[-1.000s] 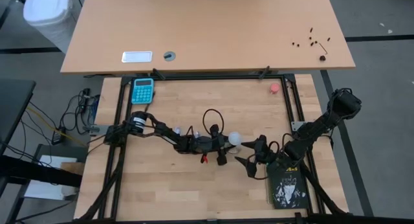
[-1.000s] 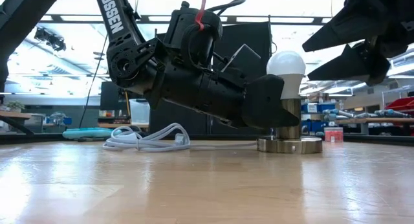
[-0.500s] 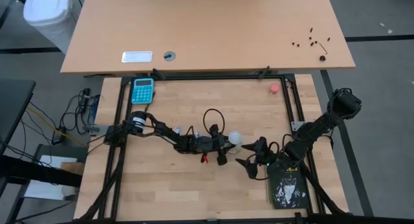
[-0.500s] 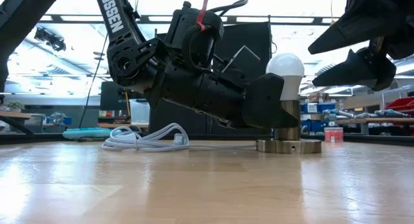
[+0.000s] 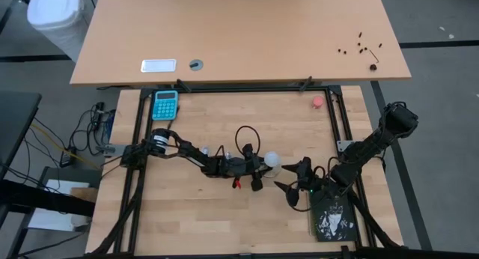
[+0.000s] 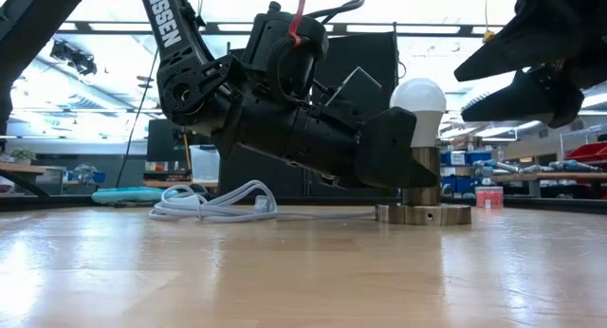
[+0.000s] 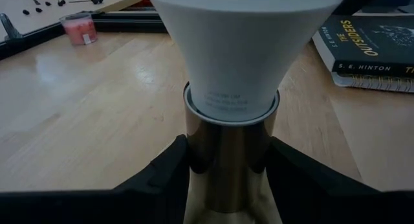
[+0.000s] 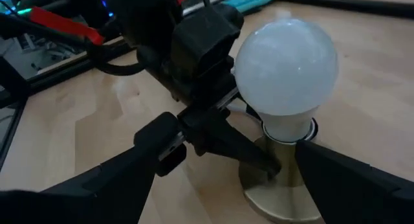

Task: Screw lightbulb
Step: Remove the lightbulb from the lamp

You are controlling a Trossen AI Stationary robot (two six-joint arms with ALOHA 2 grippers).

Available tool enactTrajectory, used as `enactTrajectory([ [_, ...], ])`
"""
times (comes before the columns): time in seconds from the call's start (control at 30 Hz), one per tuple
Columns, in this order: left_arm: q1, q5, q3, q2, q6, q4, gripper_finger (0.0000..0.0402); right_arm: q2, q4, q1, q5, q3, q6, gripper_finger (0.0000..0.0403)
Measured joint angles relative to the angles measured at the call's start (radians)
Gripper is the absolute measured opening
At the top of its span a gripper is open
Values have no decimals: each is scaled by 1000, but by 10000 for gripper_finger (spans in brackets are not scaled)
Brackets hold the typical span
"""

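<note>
White and frosted, the lightbulb (image 6: 418,99) stands upright just right of centre in the low view, its narrow neck seated in a brassy metal socket (image 6: 424,188) whose round base rests on the wooden table (image 6: 285,271). In the high view the lightbulb (image 5: 272,159) shows as a small pale dot slightly right of the middle of the frame, on the light wood. The left gripper (image 6: 403,162) reaches in low from the left of the low view, and its two dark fingers (image 7: 165,179) are closed part-way against the sides of the socket's metal barrel (image 7: 228,156), just under the bulb's collar (image 7: 231,104); they clasp the socket, not the glass. The right gripper (image 5: 293,192) hangs above the table in the lower right-centre of the high view, just beside the bulb and apart from it, with its jaws spread wide and nothing between them; in the right wrist view the lightbulb (image 8: 286,68) stands beyond the tip of the right finger, which does not touch it. A white coiled cord (image 6: 213,201) lies on the table at the left of the low view. A black book (image 5: 331,214) lies in the lower right of the high view, a blue calculator (image 5: 165,104) sits in the upper left, and a small pink-red round object (image 5: 318,101) lies in the upper right.
</note>
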Motion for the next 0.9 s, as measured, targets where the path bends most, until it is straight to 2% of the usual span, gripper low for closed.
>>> enactTrajectory([
  [0.27, 0, 1, 0, 0, 0, -1, 180, 32, 7, 65, 131, 0, -11, 372],
  [0.43, 0, -2, 0, 0, 1, -2, 180, 196, 27, 47, 158, 36, 16, 372],
  [0.63, 0, -4, 0, 0, 0, -3, 180, 399, 28, 2, 339, 132, 59, 372],
  [0.77, 1, -5, 0, 1, 0, -3, 180, 468, 30, -33, 373, 161, 76, 372],
  [0.9, 1, -5, -1, 1, 0, -3, 180, 474, 31, -65, 426, 164, 73, 372],
])
